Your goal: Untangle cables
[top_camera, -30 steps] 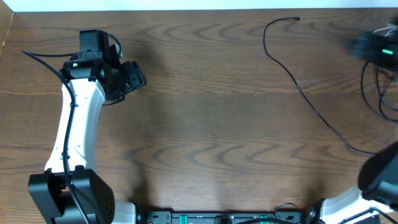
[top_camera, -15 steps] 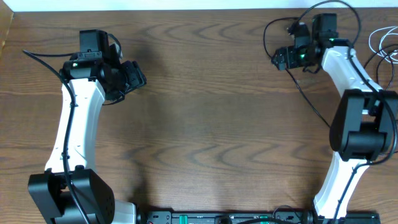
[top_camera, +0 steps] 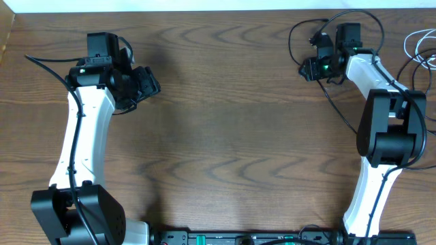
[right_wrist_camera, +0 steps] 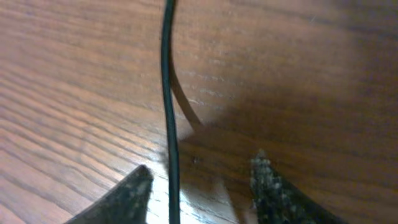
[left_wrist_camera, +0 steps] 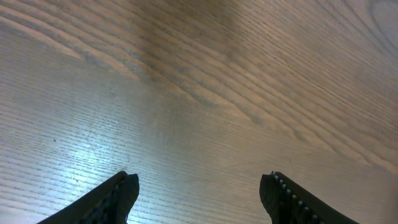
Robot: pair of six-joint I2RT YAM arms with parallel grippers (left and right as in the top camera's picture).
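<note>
A thin black cable (top_camera: 340,116) loops from its plug end near the back edge and runs diagonally toward the right front. My right gripper (top_camera: 308,68) is over the loop's upper part. In the right wrist view the cable (right_wrist_camera: 166,93) runs straight down between the fingers (right_wrist_camera: 130,193), close to the left one, with a gap still showing on both sides. A white cable (top_camera: 411,41) curls at the far right edge. My left gripper (top_camera: 151,82) hovers open at the back left over bare wood (left_wrist_camera: 199,93), holding nothing.
The brown wooden table (top_camera: 225,136) stretches between the two arms. The right arm's white links (top_camera: 381,122) cover part of the cables at the right edge. The table's back edge (top_camera: 204,9) lies just behind both grippers.
The right arm swung in from the far right to the black cable's loop, and its jaws narrowed around the cable. The left arm has not moved.
</note>
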